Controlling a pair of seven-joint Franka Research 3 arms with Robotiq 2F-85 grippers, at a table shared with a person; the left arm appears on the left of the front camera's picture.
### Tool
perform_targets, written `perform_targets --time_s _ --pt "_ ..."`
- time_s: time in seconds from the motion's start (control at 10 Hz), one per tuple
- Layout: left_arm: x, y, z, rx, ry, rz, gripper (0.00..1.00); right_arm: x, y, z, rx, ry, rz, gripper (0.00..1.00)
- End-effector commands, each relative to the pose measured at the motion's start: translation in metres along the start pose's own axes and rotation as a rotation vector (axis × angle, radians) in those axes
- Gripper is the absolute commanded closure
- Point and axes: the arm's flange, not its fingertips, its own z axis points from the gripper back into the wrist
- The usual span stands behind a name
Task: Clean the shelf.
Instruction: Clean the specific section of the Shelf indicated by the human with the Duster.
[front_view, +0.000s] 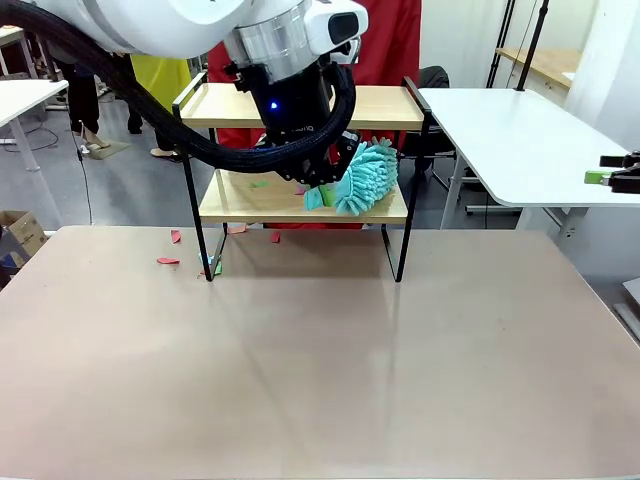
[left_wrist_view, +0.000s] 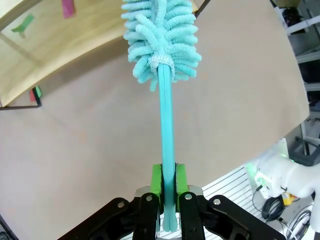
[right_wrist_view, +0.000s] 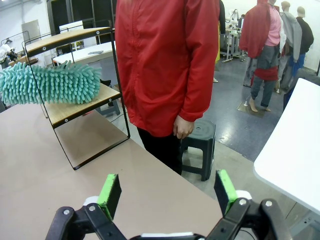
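Upright two-tier shelf (front_view: 390, 106) (light wooden boards)

Beyond my beige surface (front_view: 320, 380): person in red jacket (right_wrist_view: 165, 65), standing. Just beside them, dark stool (right_wrist_view: 199, 137). To my right, white table (front_view: 520, 140). To my left, on floor, cardboard box (front_view: 20, 235).

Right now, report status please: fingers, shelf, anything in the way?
Left fingers shut on teal duster; right fingers open, empty. Duster head at right end of shelf, lower board. Paper scraps on table by shelf leg; person behind.
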Motion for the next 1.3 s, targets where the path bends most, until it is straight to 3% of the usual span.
perform_targets --time_s 0.0,0.1,0.4,0.8,1.1,1.2 --pt "-0.007 0.002 0.005 0.012 -0.01 -0.006 0.87 0.005 0.003 -0.002 -0.016 0.015 -0.01 0.0" --pt "0.0 0.0 0.0 0.0 0.0 0.0 0.87 0.005 0.003 -0.002 -0.016 0.015 -0.01 0.0" --pt "0.015 -0.041 -0.005 0.179 -0.123 0.173 0.87 0.005 0.003 -0.002 -0.016 0.015 -0.01 0.0" --pt "0.025 -0.073 -0.029 0.093 -0.201 0.212 0.87 0.005 0.003 -0.002 -0.016 0.015 -0.01 0.0" --pt "0.031 -0.092 -0.052 0.145 -0.218 0.296 0.87 0.005 0.003 -0.002 -0.016 0.015 -0.01 0.0" --pt "0.03 -0.097 -0.059 0.123 -0.183 0.321 0.87 0.005 0.003 -0.002 -0.016 0.015 -0.01 0.0"
